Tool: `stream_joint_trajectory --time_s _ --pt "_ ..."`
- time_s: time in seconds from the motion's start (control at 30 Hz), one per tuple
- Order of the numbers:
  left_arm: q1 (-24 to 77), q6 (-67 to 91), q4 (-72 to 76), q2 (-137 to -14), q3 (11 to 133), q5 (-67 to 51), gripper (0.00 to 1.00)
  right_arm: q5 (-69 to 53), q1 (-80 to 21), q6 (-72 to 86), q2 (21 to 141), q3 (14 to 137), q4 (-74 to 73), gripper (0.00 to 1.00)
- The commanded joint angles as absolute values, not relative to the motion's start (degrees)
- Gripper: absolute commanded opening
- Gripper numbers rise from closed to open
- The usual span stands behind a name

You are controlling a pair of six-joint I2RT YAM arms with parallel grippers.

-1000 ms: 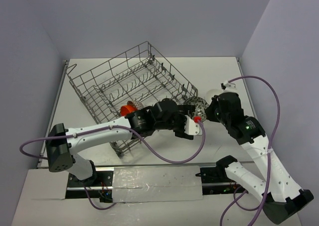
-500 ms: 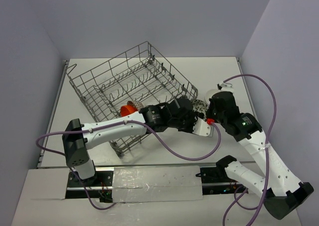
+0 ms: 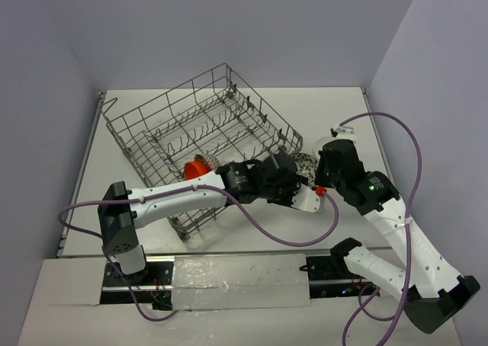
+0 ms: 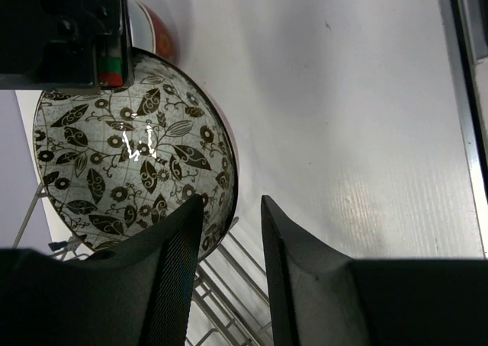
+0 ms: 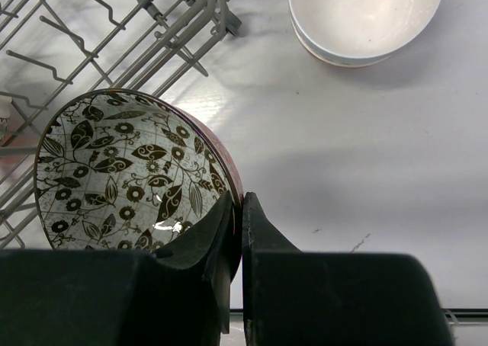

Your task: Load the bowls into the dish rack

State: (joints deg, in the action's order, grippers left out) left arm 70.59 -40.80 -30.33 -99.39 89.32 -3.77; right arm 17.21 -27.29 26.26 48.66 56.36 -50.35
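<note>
The patterned bowl (image 5: 122, 171), with dark leaves on white inside, sits tilted just past the corner of the grey wire dish rack (image 3: 198, 125). My right gripper (image 5: 236, 199) is shut on its rim. My left gripper (image 4: 232, 203) is open, with the bowl's (image 4: 130, 163) rim between its fingers, one finger over the inside and one outside. In the top view both grippers, left (image 3: 293, 174) and right (image 3: 320, 171), meet at this bowl (image 3: 305, 161). The orange-red bowl (image 3: 197, 167) stands in the rack. The white bowl with the red outside (image 5: 366, 14) sits on the table beyond.
The rack's wires (image 5: 114, 49) lie close on the left of the held bowl and below my left fingers (image 4: 229, 285). Purple cables (image 3: 396, 125) loop from both arms. The white bowl's red side (image 4: 156, 30) shows behind the patterned bowl.
My left arm has come down, bringing its open gripper onto the patterned bowl's rim. My right gripper has kept hold of the bowl and shifted slightly.
</note>
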Motion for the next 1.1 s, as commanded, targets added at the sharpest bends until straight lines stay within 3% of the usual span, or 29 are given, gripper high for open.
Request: stream_joint_trajectory --time_s 0.0,0.4,0.7,0.8,0.9,1.0,1.07 --pt "70.9 -42.1 -30.6 -100.4 91.1 -1.4 0.41 18.7 -28.2 26.5 48.7 59.9 -48.4 0.00" --pt "71.3 -43.9 -30.8 -101.9 92.3 -0.9 0.40 18.8 -29.1 26.5 49.0 60.0 -48.7 0.00" --pt "71.4 -44.5 -31.5 -102.0 93.0 -0.5 0.31 19.0 -29.4 26.5 49.3 59.9 -48.4 0.00" --pt "71.5 -44.6 -31.7 -102.0 93.2 -0.7 0.23 19.0 -29.4 26.4 49.4 59.9 -48.4 0.00" --pt "71.5 -44.8 -31.9 -101.9 93.4 -1.1 0.03 18.8 -29.4 26.2 49.4 59.9 -48.4 0.00" --pt "71.8 -45.0 -31.9 -101.3 93.6 -2.0 0.00 18.3 -29.4 25.5 48.8 60.1 -48.4 0.00" --pt "71.9 -45.0 -31.6 -100.8 93.5 -2.7 0.00 18.0 -29.4 25.1 48.0 60.3 -48.2 0.14"
